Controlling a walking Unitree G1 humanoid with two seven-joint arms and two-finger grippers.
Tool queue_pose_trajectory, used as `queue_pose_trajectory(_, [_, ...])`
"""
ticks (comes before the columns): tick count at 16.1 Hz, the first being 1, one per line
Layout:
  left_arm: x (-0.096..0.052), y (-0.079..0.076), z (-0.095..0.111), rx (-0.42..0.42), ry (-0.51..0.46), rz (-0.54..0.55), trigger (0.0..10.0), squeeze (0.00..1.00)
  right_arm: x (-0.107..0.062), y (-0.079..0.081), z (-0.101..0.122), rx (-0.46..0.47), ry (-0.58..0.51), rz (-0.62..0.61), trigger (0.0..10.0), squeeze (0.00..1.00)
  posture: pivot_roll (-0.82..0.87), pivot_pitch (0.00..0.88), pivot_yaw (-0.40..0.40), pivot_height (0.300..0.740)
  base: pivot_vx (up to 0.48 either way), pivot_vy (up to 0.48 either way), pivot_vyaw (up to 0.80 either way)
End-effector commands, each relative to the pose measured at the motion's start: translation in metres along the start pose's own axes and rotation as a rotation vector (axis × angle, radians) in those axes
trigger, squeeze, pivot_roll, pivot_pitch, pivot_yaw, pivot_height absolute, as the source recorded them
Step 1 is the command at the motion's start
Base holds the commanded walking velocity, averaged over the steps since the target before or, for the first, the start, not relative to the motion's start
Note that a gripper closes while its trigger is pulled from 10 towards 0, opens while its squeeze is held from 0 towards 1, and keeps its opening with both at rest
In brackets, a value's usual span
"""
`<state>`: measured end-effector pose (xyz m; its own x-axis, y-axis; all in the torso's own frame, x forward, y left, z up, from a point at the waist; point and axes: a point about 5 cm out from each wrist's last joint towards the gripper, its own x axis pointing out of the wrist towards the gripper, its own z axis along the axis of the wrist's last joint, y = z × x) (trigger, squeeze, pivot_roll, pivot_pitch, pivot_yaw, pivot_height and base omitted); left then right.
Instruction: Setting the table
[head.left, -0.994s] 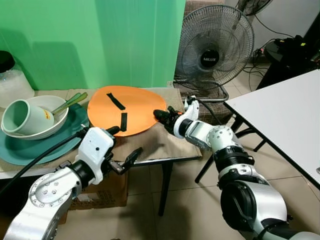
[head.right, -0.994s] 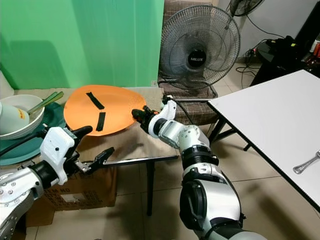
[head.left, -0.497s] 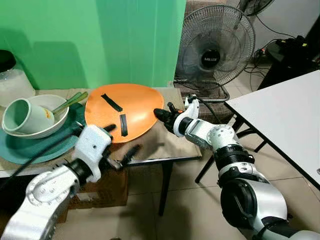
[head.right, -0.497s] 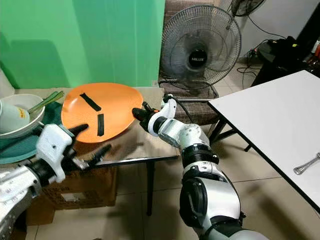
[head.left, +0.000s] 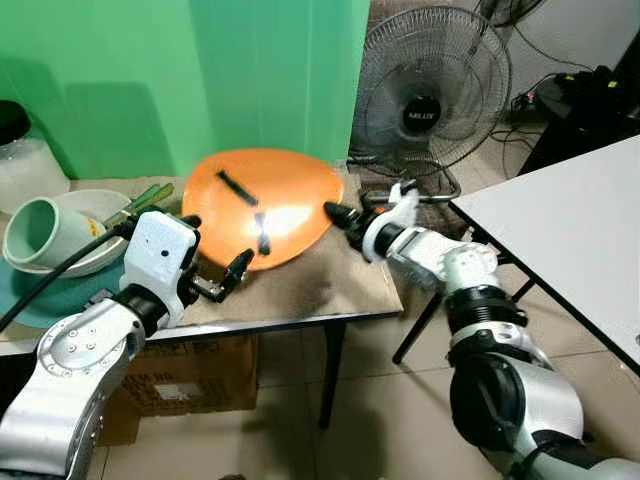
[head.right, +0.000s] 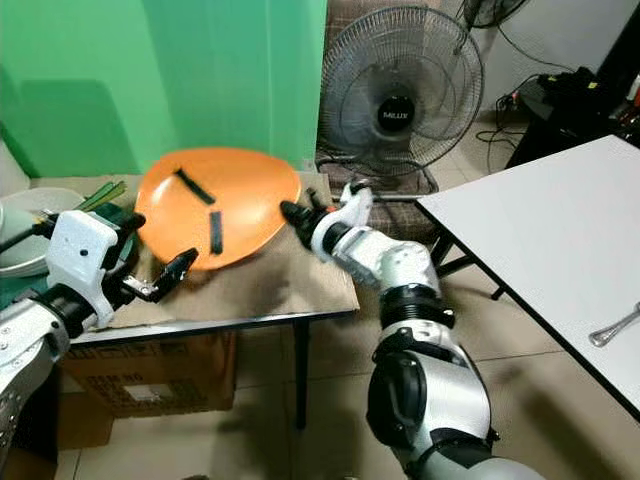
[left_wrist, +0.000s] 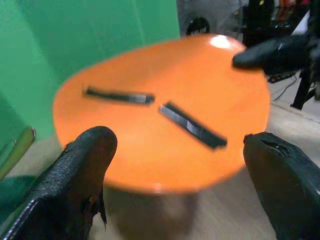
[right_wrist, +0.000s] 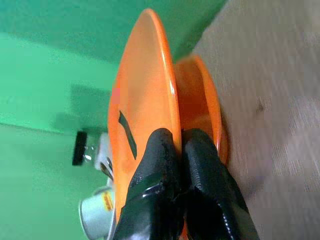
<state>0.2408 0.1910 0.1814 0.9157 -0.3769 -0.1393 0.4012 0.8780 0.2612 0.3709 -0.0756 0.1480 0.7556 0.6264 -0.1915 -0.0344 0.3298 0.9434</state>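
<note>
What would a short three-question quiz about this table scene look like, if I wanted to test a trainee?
1. True or false: the right gripper pinches the rim of the orange plate.
2. How is that plate sitting: A flat on the table, B tilted up on edge, C stacked in the white bowl?
3. Fill in: the left gripper is ____, with the plate between its spread fingers in its wrist view.

Key: 1 true; 2 B; 3 open.
</note>
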Motion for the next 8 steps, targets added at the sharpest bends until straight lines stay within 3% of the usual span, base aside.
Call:
queue_pose_trajectory(1, [0.002,0.007,0.003,0.021,-0.021,0.063,10.0,0.00,-0.007,0.010,0.013,0.019,-0.045,0.060,0.0,0.00,-0.01,0.000,-0.020,0.740,0.000,0.000,0.00])
queue_pose_trajectory(2, [0.002,0.009,0.003,0.026,-0.028,0.081,10.0,0.00,-0.009,0.010,0.015,0.023,-0.048,0.065,0.0,0.00,-0.01,0.000,-0.020,0.740,0.000,0.000,0.00])
queue_pose_trajectory(5, [0.005,0.032,0.019,-0.100,-0.165,0.245,10.0,0.00,-0.024,0.014,0.027,0.017,-0.075,0.115,0.0,0.00,0.00,0.000,-0.018,0.740,0.000,0.000,0.00])
queue_pose_trajectory(6, [0.005,0.034,0.023,-0.169,-0.195,0.250,10.0,0.00,-0.031,0.015,0.030,-0.003,-0.083,0.140,0.0,0.00,0.00,0.000,-0.021,0.740,0.000,0.000,0.00])
queue_pose_trajectory(7, [0.006,0.034,0.027,-0.314,-0.236,0.213,10.0,0.00,-0.040,0.019,0.035,-0.036,-0.097,0.193,0.0,0.00,0.00,0.000,-0.022,0.740,0.000,0.000,0.00])
queue_pose_trajectory(8, [0.006,0.033,0.028,-0.378,-0.251,0.183,10.0,0.00,-0.044,0.021,0.036,-0.048,-0.102,0.216,0.0,0.00,0.00,0.000,-0.022,0.740,0.000,0.000,0.00])
